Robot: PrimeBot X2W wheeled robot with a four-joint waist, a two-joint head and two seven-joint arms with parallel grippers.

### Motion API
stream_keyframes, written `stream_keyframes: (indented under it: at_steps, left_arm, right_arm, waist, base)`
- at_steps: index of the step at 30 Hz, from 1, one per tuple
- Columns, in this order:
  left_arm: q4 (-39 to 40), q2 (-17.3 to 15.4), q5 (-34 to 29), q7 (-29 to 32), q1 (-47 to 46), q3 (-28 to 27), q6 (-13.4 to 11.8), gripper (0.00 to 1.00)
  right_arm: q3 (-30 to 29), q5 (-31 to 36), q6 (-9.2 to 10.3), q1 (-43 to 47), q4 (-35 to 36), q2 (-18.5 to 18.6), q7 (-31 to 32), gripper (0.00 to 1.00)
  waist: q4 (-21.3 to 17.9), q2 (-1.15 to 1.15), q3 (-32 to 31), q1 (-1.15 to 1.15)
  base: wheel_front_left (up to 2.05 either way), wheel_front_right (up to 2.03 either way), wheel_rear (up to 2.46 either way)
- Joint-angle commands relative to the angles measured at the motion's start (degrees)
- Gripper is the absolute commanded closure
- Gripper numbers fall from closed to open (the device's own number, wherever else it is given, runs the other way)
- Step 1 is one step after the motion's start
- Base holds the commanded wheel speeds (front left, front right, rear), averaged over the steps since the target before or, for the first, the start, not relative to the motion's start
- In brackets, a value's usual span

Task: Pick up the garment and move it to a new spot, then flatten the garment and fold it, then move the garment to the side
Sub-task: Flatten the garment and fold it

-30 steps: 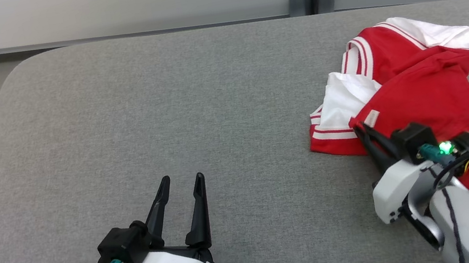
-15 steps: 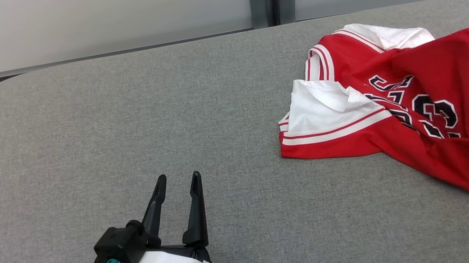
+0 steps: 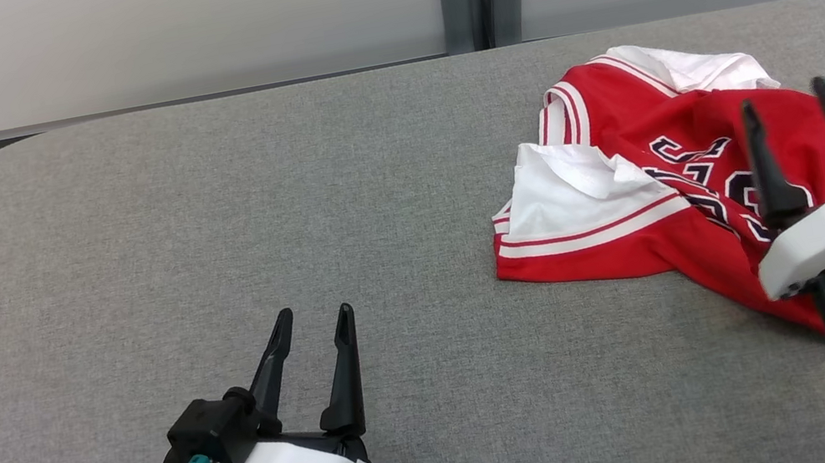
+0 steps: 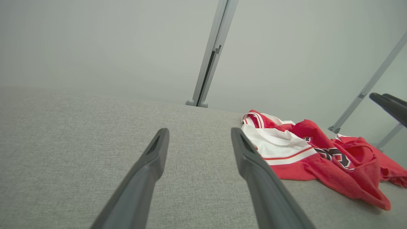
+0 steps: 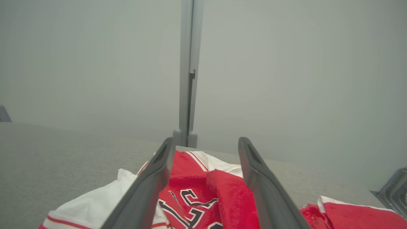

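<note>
Status: my right pincer point(image 3: 783, 97) is open with nothing between the fingers, hovering over the right half of the jersey point(image 3: 645, 131). My left pincer point(image 3: 314, 312) is also open and empty, well apart from it over bare table point(image 3: 281, 161). The jersey lies crumpled at the right side of the grey padded table, white inside turned out at its left, red body bunched under my right fingers, far end running past the head view's right border. Not flat, not folded. Risks as I read them: (1) it's layered, so a pinch from above likely takes several plies and it lifts as a wad instead of opening. (2) It looks like thin sports fabric, so a shallow bite on a ridge could slip out mid-drag. (3) Fingers driven too deep would dig into the padded top and catch the cover. (4) A one-arm pull across this cloth-like surface would probably rope the jersey rather than spread it, and my left arm is too far off to pin the other side. (5) I can't tell how near the table's right edge is, so a loose end may slide off and drag the rest. Best bet: a single-layer hem or shoulder edge, with both arms in.
</note>
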State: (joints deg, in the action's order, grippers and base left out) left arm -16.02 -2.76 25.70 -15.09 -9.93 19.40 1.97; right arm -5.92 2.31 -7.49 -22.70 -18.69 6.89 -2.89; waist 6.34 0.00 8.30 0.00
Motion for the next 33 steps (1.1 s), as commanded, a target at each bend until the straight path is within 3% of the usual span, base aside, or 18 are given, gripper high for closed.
stream_keyframes:
  at_steps: [1,7,13,18,25,33]
  left_arm:
    - [-0.2,-0.3,-0.4,-0.1,-0.6,-0.3,0.3,0.00]
    - [-0.2,-0.3,-0.6,-0.1,0.4,-0.2,0.4,0.00]
    - [0.1,-0.3,0.0,-0.1,1.0,0.1,0.1,0.00]
    - [0.5,-0.3,0.8,-0.1,0.6,1.2,0.0,0.00]
    - [1.5,-0.2,1.8,-0.1,-1.2,2.8,-0.5,0.00]
    - [2.0,-0.2,3.2,-0.1,-2.1,4.3,-1.0,0.00]
  right_arm:
    - [1.8,-0.9,-0.01,1.0,0.5,0.0,-0.9,0.00]
    - [10.2,-4.1,0.00,5.8,0.0,0.1,-5.0,0.00]
    - [13.1,-5.0,0.00,6.7,-3.2,0.3,-5.7,0.00]
    - [16.6,-6.0,0.00,1.2,-7.0,2.2,-1.5,0.00]
    - [21.0,-10.9,0.00,-8.4,-14.5,7.9,6.9,0.00]
    - [26.9,-20.4,0.01,-15.7,-21.3,13.0,13.7,0.00]
  waist:
    - [0.2,0.00,-0.3,0.00]
    - [1.8,0.00,-1.1,0.00]
    - [4.2,0.00,-1.2,0.00]
    - [6.9,0.00,0.1,0.00]
    - [11.5,0.00,3.9,0.00]
    - [15.6,0.00,7.1,0.00]
  base:
    - [0.00,0.00,0.00]
    - [0.00,0.00,0.00]
    - [0.00,0.00,0.00]
    - [0.00,0.00,0.00]
    - [0.00,0.00,0.00]
    - [0.00,0.00,0.00]
